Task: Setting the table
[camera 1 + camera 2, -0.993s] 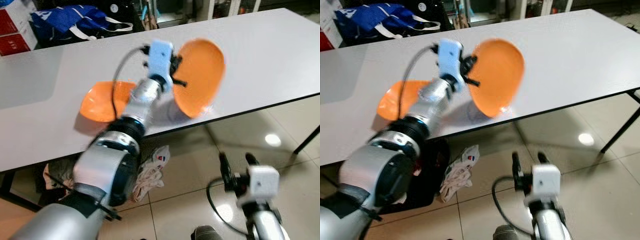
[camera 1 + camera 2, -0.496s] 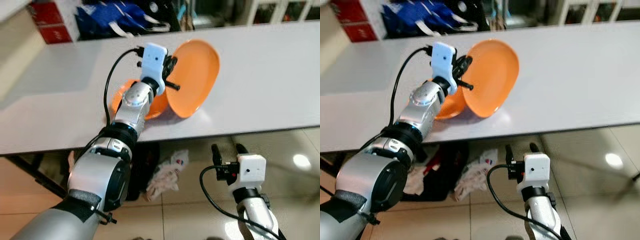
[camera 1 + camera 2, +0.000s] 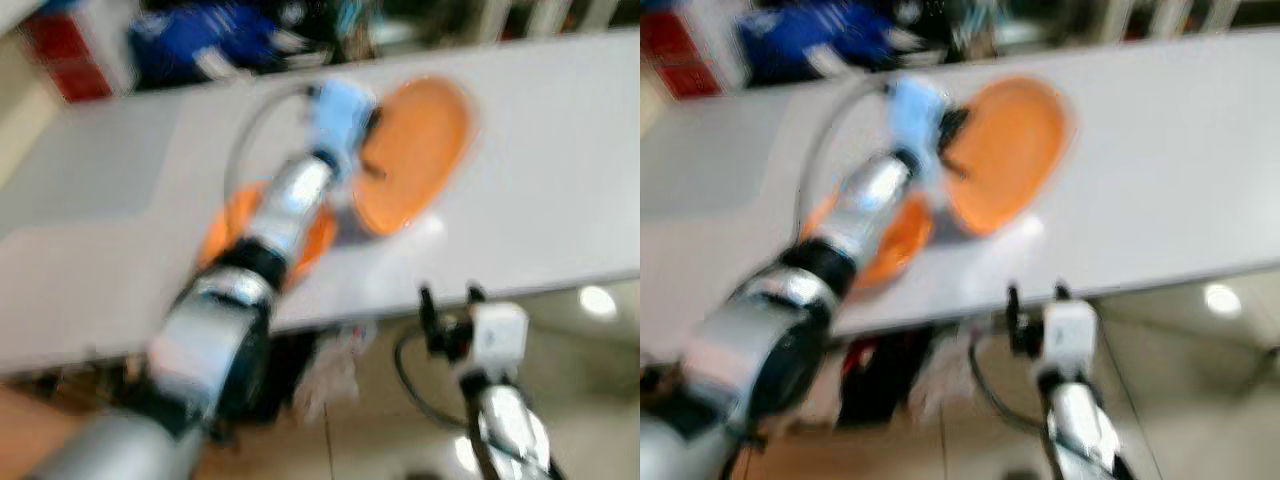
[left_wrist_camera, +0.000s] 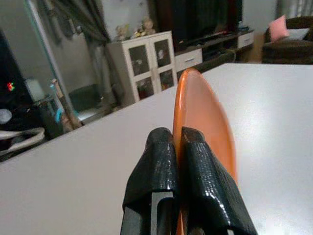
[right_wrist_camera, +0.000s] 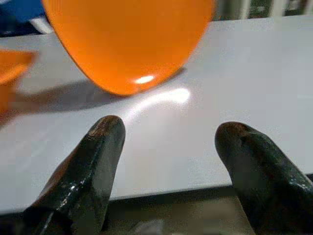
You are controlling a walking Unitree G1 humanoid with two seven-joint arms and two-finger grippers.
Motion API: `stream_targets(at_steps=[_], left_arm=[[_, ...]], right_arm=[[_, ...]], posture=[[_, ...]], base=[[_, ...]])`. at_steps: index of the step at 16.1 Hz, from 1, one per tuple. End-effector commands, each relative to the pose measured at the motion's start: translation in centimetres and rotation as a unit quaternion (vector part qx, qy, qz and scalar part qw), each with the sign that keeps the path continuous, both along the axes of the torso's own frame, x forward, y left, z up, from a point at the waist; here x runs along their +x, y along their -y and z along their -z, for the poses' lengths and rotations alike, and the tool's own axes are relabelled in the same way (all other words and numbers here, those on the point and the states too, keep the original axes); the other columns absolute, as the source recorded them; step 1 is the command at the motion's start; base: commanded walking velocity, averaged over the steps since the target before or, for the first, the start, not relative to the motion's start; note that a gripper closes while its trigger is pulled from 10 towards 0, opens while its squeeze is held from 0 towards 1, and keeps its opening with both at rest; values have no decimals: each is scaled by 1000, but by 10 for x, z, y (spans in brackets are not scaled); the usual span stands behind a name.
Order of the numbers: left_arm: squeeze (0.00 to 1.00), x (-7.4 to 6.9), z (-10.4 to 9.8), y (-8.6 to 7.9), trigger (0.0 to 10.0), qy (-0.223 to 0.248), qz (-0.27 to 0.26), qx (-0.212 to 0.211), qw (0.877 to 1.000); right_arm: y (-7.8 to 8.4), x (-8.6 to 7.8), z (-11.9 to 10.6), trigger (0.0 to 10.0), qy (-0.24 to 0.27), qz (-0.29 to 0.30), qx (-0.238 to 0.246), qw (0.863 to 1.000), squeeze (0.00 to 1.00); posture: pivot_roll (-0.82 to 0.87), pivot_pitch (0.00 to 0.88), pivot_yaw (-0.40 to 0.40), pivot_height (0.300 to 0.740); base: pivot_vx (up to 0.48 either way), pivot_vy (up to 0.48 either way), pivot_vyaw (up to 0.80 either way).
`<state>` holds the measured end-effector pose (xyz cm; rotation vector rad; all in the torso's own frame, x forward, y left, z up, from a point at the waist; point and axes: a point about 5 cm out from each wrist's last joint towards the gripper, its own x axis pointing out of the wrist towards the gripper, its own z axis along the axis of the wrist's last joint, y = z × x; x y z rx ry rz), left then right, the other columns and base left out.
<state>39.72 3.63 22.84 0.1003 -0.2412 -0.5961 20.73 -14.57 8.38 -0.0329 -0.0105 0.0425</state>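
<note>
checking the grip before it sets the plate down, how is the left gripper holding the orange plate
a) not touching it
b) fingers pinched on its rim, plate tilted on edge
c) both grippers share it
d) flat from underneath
b: in the left wrist view the left gripper has its fingers shut on the rim of the orange plate, which stands tilted on edge over the white table.

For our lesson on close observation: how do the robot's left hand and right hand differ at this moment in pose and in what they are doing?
The left hand is shut on the rim of an orange plate, holding it tilted on edge over the white table; the right hand is open and holds nothing. The left hand reaches out over the tabletop, while the right hand hangs lower, in front of the table's edge above the floor. Both have two black fingers.
</note>
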Motion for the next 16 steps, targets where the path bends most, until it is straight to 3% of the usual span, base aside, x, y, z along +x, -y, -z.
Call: stream_targets(at_steps=[1,4,8,12,13,15,16], left_arm=[[0,-5,-19,17,0,36,33,-10,999],[0,-10,-20,28,0,44,59,-7,997],[0,-19,-16,65,0,-51,111,-79,989],[0,-26,3,91,0,-198,111,-158,961],[0,-27,5,93,0,-210,111,-164,957],[0,-27,13,93,0,-269,92,-211,935],[0,-28,15,94,0,-272,92,-213,934]], right_arm=[[4,-1,1,10000,0,7,1,1000,0],[4,-1,2,10000,-1,8,2,1000,0],[4,-1,5,10000,-2,5,4,1000,0],[2,-1,5,10000,-2,0,2,1000,0],[2,-2,5,10000,-2,0,2,1000,0],[2,-9,6,10000,-7,2,0,1000,0],[2,-10,6,10000,-8,3,-1,1000,0]], posture=[[-172,0,134,740],[-169,0,134,740],[-165,0,130,740],[-183,0,136,740],[-185,0,136,740],[-205,0,139,740],[-211,0,139,740]], base=[[0,0,0],[0,0,0],[0,0,0],[0,0,0],[0,0,0],[0,0,0],[0,0,0]])
